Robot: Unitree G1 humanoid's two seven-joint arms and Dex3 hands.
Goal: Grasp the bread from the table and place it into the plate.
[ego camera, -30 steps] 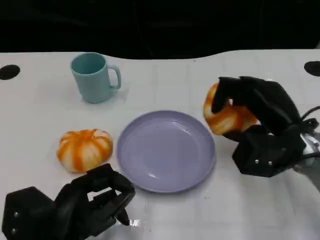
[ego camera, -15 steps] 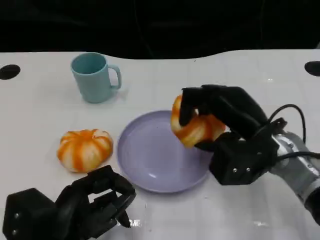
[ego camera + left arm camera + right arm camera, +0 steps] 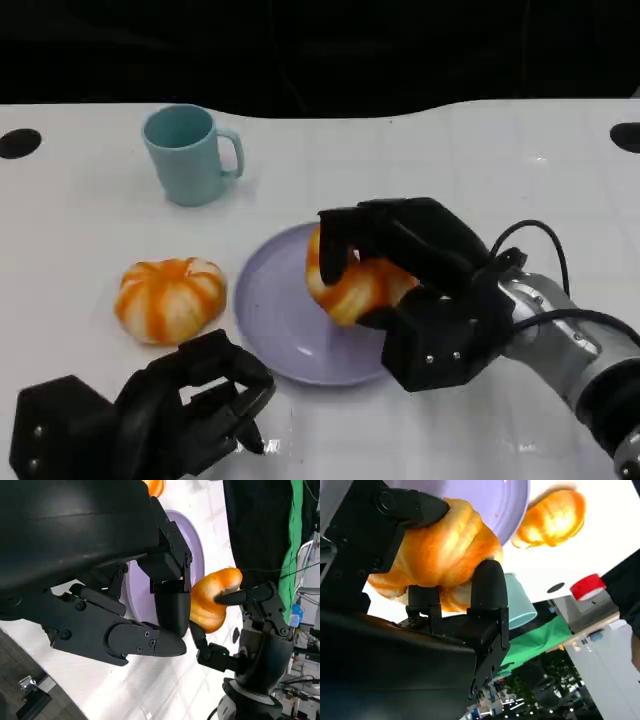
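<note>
The bread [image 3: 352,286] sits gripped in the right hand [image 3: 420,290], its fingers [image 3: 345,222] wrapped round it, over the purple plate [image 3: 275,320]. A second bread [image 3: 168,298] lies left of the plate. The left hand [image 3: 150,420] is held still above the worktop [image 3: 500,160], fingers curled on nothing.

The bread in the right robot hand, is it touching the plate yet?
Cannot tell. In the head view the bread held by the right robot hand overlaps the plate, but no view plainly shows contact or a gap beneath it.
</note>
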